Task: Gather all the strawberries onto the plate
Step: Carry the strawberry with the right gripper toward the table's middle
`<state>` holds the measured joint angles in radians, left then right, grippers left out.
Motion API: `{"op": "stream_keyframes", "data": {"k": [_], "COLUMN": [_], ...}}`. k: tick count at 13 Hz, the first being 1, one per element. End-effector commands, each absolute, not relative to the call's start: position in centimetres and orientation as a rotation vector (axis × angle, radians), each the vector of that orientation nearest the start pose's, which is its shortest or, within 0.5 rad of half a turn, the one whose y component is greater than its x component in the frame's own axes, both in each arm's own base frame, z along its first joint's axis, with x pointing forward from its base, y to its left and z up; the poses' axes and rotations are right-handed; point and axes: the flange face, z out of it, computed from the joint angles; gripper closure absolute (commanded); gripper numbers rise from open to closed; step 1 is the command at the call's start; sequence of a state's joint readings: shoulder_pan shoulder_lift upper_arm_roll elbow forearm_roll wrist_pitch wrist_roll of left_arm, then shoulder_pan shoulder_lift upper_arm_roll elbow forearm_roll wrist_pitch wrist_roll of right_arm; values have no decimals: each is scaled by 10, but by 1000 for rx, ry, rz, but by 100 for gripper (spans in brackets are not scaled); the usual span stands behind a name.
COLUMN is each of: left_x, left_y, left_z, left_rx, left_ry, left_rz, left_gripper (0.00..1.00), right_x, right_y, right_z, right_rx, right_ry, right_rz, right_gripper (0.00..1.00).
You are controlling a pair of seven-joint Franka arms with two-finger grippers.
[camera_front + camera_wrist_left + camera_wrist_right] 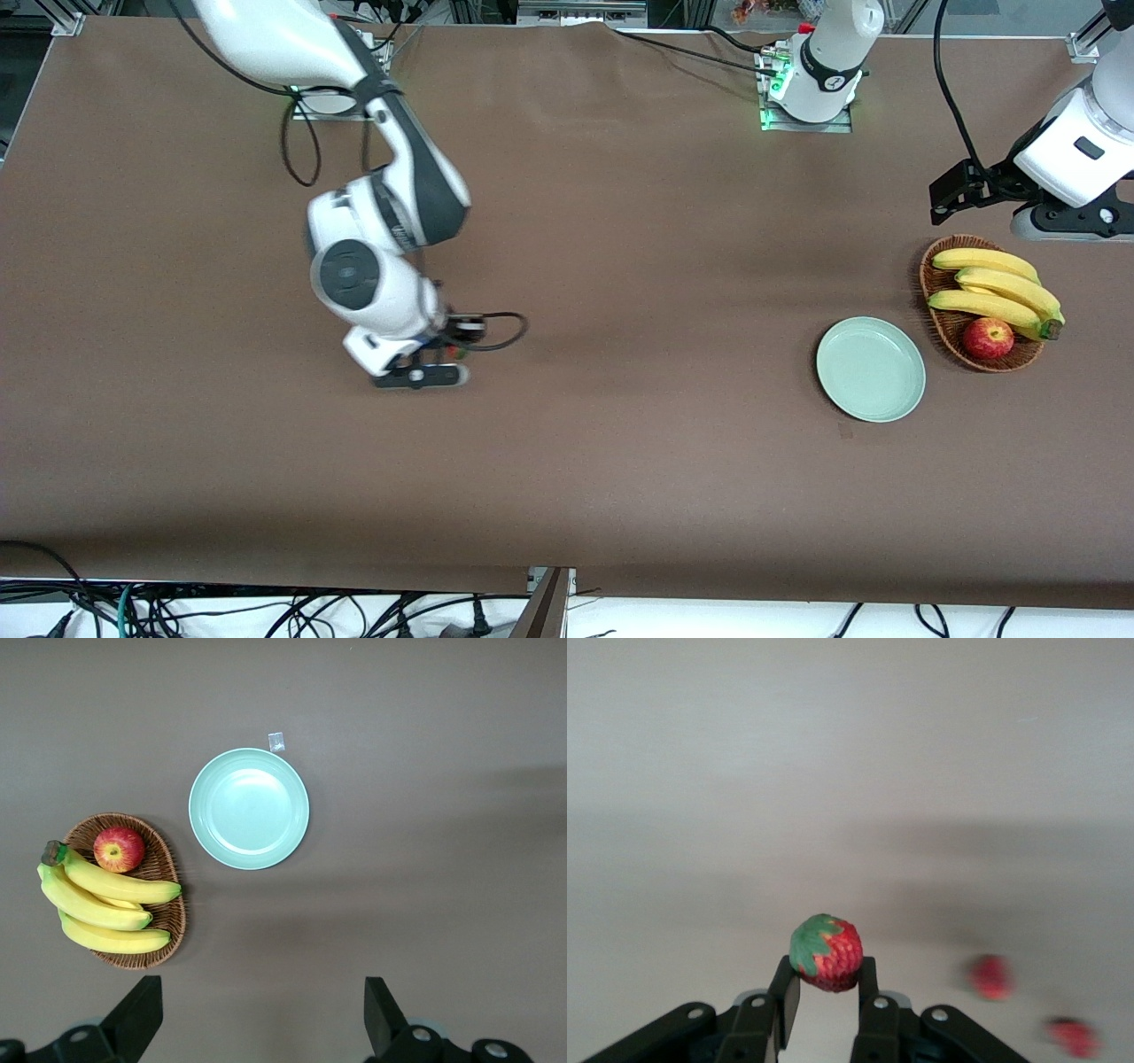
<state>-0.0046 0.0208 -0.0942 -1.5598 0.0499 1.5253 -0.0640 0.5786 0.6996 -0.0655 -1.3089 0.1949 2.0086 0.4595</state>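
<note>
My right gripper is over the table toward the right arm's end, shut on one strawberry, red with a green cap, held between its fingertips. Two more strawberries lie blurred on the table below in the right wrist view; the right hand hides them in the front view. The pale mint-green plate lies empty toward the left arm's end and also shows in the left wrist view. My left gripper is open and empty and waits high above the table beside the basket.
A brown wicker basket beside the plate holds bananas and a red-yellow apple. A small clear scrap lies by the plate's rim. A wide stretch of brown table separates the right gripper from the plate.
</note>
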Motion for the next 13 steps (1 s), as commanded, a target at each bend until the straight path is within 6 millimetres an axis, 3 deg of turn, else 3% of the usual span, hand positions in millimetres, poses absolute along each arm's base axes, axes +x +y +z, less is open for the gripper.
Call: {"op": "stream_keyframes", "data": {"k": [1, 4, 6, 9, 10, 12, 13], "left_x": [548, 548, 548, 548, 548, 548, 548], "left_y": [-48, -48, -48, -48, -48, -48, -48], "left_z": [619, 619, 619, 619, 619, 619, 619], "left_rx": [-3107, -3107, -3107, -3107, -3106, -3106, -3107], "left_ry": [51, 51, 51, 51, 51, 51, 51], "left_rz": [85, 84, 85, 85, 84, 84, 84], "left_gripper": [0, 0, 0, 0, 0, 0, 0], "right_x": [627, 586, 543, 486, 479, 481, 488], "right_y": [470, 546, 600, 651, 657, 657, 654], "right_z": [291, 252, 238, 204, 201, 213, 227], "right_rx": [-2888, -2730, -2603, -2425, -2365, -2318, -2310], "right_ry": [207, 290, 431, 564, 639, 731, 733], "right_rz": [41, -31, -76, -135, -131, -108, -114], "right_gripper": [77, 77, 75, 66, 50, 7, 1]}}
